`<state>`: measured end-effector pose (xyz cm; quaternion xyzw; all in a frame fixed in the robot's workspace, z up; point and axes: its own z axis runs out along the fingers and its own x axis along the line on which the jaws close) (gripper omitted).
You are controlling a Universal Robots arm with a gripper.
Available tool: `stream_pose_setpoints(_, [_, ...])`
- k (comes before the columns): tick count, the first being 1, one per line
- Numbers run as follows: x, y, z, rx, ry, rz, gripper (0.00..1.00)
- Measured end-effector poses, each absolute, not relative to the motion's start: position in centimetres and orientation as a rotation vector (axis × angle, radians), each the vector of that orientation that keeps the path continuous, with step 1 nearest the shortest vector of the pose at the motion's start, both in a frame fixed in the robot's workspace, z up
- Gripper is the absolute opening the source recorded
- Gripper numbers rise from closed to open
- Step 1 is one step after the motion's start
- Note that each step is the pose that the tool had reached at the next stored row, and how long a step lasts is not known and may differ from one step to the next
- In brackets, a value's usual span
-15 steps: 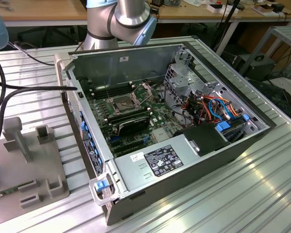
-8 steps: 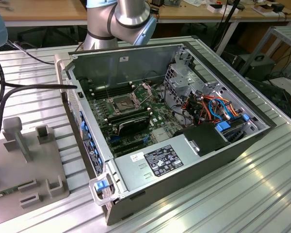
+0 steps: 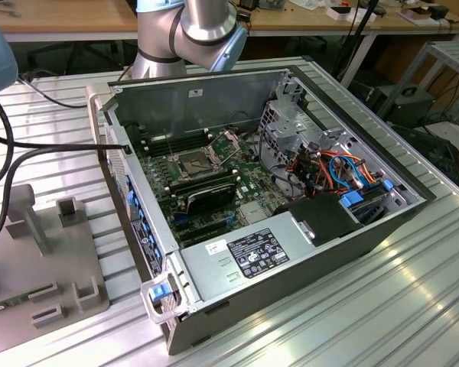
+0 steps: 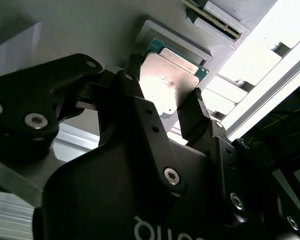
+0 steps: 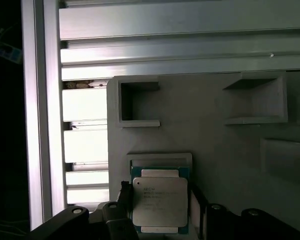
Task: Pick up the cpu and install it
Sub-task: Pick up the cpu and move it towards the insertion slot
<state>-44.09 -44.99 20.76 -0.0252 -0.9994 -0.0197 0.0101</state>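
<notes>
Between the jaws: small thin square cpu with grey metallic face (image 5: 159, 207), held just above matte grey moulded tray (image 5: 215, 130) | black gripper (image 4: 165, 81) straddles it; pinching | ribbed aluminium tabletop (image 5: 165, 60) beyond

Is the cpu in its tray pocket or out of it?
Out. The cpu is held just above the raised rim of its pocket on the tray.

Over the socket (image 3: 195, 162) the open case (image 3: 214, 92) leaves room from above (exterior view): memory sticks (image 3: 206, 186) at its six o'clock, cables (image 3: 333, 164) at three. Raised pocket walls (image 5: 137, 122) on the grey holder (image 5: 215, 140) stand near the cpu (image 5: 160, 205).
</notes>
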Motion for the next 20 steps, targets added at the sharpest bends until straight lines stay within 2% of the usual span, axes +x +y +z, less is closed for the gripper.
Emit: stream_pose_setpoints(20, [-44.1,-45.0,19.5,-0.079,-3.12,-0.063,0.55])
